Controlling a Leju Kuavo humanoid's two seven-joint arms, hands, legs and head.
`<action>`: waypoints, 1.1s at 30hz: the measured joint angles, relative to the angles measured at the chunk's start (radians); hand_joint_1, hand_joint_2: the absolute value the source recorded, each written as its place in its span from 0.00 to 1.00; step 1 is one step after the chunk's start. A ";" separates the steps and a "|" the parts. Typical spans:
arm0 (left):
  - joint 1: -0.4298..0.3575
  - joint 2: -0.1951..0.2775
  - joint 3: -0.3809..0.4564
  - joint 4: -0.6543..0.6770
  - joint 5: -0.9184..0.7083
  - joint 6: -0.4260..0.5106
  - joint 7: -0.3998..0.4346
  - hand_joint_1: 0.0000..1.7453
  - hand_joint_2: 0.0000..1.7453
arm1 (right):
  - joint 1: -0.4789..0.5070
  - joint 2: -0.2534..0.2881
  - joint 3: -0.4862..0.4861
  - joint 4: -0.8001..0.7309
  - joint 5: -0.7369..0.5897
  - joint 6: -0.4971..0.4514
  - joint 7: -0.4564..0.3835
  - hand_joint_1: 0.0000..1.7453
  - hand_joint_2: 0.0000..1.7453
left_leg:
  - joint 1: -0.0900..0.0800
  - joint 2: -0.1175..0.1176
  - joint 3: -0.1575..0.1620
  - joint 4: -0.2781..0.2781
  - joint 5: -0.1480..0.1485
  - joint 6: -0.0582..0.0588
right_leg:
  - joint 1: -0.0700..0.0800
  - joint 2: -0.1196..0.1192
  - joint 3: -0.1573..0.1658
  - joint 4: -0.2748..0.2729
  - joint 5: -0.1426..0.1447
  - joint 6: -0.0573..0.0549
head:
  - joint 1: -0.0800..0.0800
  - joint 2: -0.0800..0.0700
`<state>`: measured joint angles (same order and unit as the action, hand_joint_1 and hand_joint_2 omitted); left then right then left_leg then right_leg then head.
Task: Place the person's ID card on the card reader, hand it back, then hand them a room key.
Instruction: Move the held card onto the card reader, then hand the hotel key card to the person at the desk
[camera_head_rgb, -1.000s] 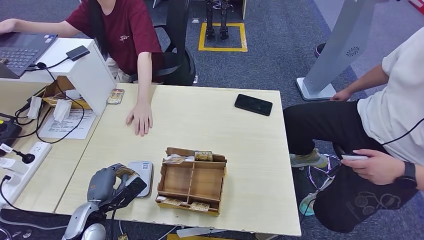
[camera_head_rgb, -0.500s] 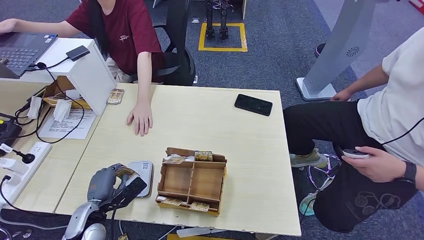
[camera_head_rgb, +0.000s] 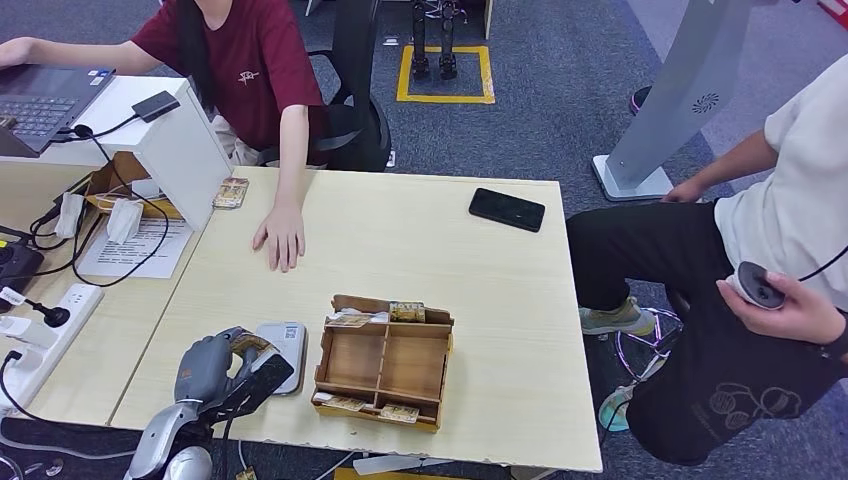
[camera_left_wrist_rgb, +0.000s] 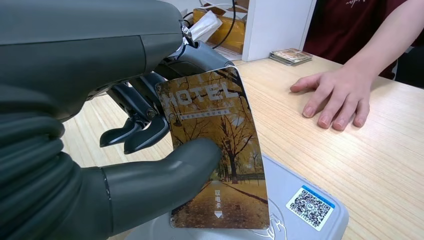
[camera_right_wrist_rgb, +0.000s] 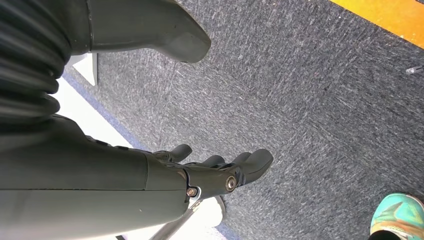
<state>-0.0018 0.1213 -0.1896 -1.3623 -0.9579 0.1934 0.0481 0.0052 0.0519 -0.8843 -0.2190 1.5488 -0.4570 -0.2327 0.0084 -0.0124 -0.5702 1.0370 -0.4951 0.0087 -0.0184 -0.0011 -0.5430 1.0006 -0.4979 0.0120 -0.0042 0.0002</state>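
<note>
Left hand (camera_left_wrist_rgb: 150, 170): gripping a hotel card (camera_left_wrist_rgb: 215, 150), thumb pressed on the printed face and the darker fingers behind it. In the head view it sits at the near left edge of the worktop (camera_head_rgb: 420, 250).
Hotel card: autumn-trees picture with "MOTEL" across one end. It's held on edge and tilted right over the card reader (camera_left_wrist_rgb: 300, 210). The low edge looks like it's touching the reader, but honestly I can't tell for sure from this angle.
Card reader: light grey pad with a QR sticker near one corner, lying flat on the worktop just left of the wooden tray (camera_head_rgb: 383, 362).
Wooden tray: compartments open on top, a few cards stacked along its far side and a couple more at the near edge. The big middle compartments look bare.
Right hand (camera_right_wrist_rgb: 215, 170): hanging down over the grey carpet, fingers loosely apart, holding nothing.
Person in red shirt (camera_head_rgb: 240, 60): sitting at the far left side, one hand (camera_head_rgb: 280, 237) flat on the worktop, well apart from the reader.
Person in white shirt (camera_head_rgb: 790, 190): seated on the right, off the worktop, holding a small dark round thing (camera_head_rgb: 757, 285).
Black phone (camera_head_rgb: 507, 209): lying flat at the far right of the worktop.
Small card stack (camera_head_rgb: 231, 192): at the far left, beside the white stand (camera_head_rgb: 175, 145).
</note>
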 joint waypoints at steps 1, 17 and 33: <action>0.000 0.000 0.000 0.000 0.000 0.000 0.000 1.00 1.00 | 0.000 0.000 0.000 0.000 0.000 0.000 0.000 0.00 1.00 | 0.000 0.000 0.000 0.000 0.000 0.000 | 0.000 0.000 0.000 0.000 0.000 0.000 | 0.000 0.000; 0.000 -0.003 0.000 0.001 0.015 -0.011 -0.009 1.00 1.00 | 0.000 0.000 0.000 0.000 0.000 -0.002 -0.004 0.00 1.00 | 0.000 0.000 0.000 0.000 0.000 0.000 | 0.000 0.000 0.000 0.000 0.000 0.000 | 0.000 0.000; -0.029 -0.115 0.169 -0.120 1.162 -0.180 -0.307 1.00 1.00 | -0.002 0.005 0.011 0.004 0.000 -0.046 -0.039 0.00 1.00 | 0.000 -0.002 -0.003 0.000 0.001 0.000 | 0.001 -0.002 -0.002 0.000 0.001 0.000 | 0.000 0.000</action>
<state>-0.0309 0.0065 -0.0205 -1.4821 0.2037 0.0137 -0.2593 0.0030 0.0565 -0.8737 -0.2148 1.5490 -0.5029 -0.2716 0.0086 -0.0142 -0.5730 1.0371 -0.4941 0.0088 -0.0179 -0.0030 -0.5453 1.0006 -0.4972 0.0115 -0.0038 0.0002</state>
